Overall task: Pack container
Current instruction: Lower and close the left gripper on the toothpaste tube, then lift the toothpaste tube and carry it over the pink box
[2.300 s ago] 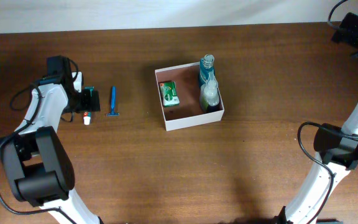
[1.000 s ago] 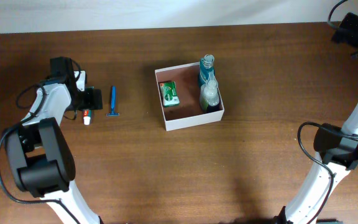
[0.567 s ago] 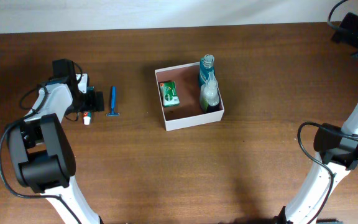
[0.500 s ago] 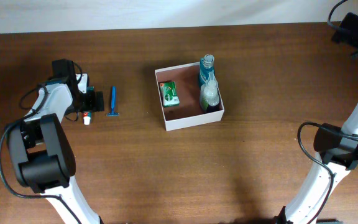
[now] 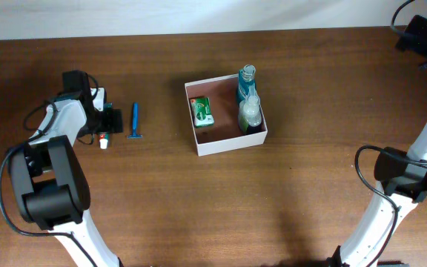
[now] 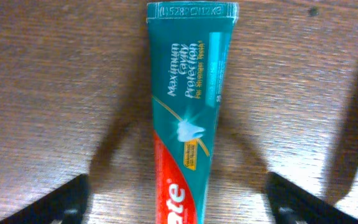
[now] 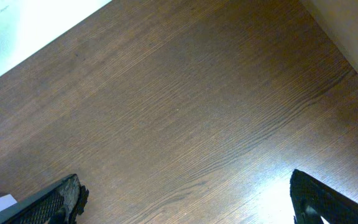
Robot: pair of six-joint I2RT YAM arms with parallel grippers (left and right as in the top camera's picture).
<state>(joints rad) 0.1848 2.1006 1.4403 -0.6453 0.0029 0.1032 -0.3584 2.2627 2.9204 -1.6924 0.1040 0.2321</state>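
Toothpaste tube (image 6: 191, 124) — flat on table (image 6: 55, 74), lengthwise between the fingers of left gripper (image 6: 179, 204); jaws wide, gap either side, nothing held. Handling: centre over the tube's body, close squarely across its width, lift level. Container (image 5: 232, 143) — well apart from this gripper, beyond blue razor (image 5: 134, 120).

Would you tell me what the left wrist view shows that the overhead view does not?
Only the left wrist: the toothpaste tube's print, Maximum Cavity Protection, and gaps between it and the fingers. Only the overhead: the container holding a blue bottle, a pale bottle and a green packet; the razor. Both: the tube, the left gripper, the wooden table.
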